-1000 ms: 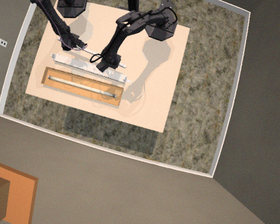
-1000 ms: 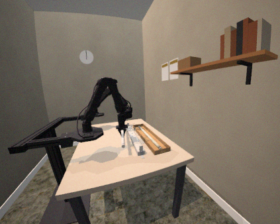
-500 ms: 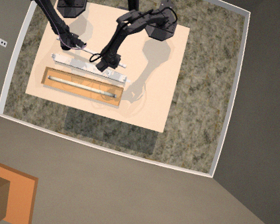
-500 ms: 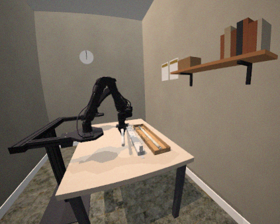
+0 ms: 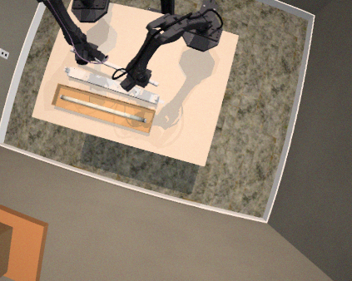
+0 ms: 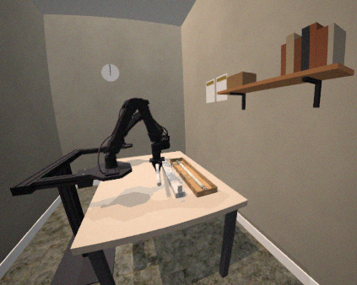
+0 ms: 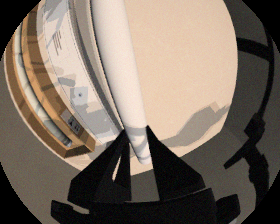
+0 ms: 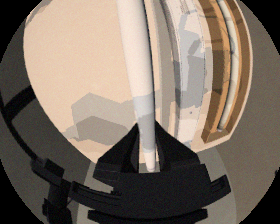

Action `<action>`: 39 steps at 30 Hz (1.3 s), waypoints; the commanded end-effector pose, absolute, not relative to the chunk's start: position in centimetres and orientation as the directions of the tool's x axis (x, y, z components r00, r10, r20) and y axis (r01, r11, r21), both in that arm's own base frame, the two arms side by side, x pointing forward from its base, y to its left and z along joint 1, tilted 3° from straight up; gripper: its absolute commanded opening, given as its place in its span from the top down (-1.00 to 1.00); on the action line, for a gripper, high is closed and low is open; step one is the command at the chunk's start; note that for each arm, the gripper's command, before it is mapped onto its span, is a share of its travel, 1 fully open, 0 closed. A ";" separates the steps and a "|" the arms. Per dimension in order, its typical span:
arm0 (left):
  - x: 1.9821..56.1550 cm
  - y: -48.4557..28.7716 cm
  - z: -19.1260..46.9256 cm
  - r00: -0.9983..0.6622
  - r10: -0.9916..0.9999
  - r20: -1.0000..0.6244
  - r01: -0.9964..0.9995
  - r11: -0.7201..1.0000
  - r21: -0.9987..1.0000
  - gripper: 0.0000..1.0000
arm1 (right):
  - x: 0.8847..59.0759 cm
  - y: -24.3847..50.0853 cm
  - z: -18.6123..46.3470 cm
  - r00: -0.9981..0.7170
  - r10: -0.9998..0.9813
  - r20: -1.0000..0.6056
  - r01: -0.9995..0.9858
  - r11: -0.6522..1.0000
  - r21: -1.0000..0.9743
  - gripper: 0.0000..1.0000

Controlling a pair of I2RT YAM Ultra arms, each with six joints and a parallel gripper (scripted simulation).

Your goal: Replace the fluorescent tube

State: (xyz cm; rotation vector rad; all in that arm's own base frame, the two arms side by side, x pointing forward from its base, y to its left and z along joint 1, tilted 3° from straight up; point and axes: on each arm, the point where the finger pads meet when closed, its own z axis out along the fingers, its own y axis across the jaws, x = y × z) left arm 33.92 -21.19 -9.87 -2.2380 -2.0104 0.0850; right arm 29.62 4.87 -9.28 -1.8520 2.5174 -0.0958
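Both grippers hold the white LED tube point(image 5: 111, 65) point(image 6: 158, 177) point(image 7: 116, 60) point(image 8: 136, 60) level, a little above the bench. It hangs beside the light fixture, on the side away from the carton. My left gripper point(image 5: 134, 79) point(image 6: 157, 164) point(image 7: 136, 130) is shut on one end. My right gripper point(image 5: 88, 57) point(image 8: 146, 124) is shut on the other end. The white light fixture point(image 5: 88, 77) point(image 6: 174, 181) point(image 7: 66, 65) point(image 8: 186, 65) lies empty on the bench. The old fluorescent tube point(image 5: 105, 109) point(image 6: 195, 176) point(image 7: 19, 74) point(image 8: 232, 65) lies flat in the brown carton point(image 5: 73, 93) point(image 6: 207, 192) point(image 7: 38, 85) point(image 8: 211, 60), which sits flat beside the fixture.
The bench point(image 5: 188, 104) point(image 6: 157, 211) stretches well beyond the fixture's near end. The arm bases point(image 5: 202, 35) stand along its left edge on a dark frame point(image 6: 51, 173). A wall shelf point(image 6: 283, 80) hangs high on the right.
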 end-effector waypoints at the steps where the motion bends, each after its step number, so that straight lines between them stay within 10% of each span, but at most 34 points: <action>1: 34.5 -21.3 -9.2 0.103 0.995 0.020 0.985 -0.099 -0.140 0.78 | 31.8 5.5 -8.4 -0.294 -0.956 -0.018 -0.950 0.295 -0.102 0.78; 39: 37.0 -21.7 -8.7 0.084 0.996 0.013 0.988 -0.081 -0.129 0.78 | 35.5 5.1 -7.7 -0.272 -0.962 -0.025 -0.954 0.273 -0.122 0.78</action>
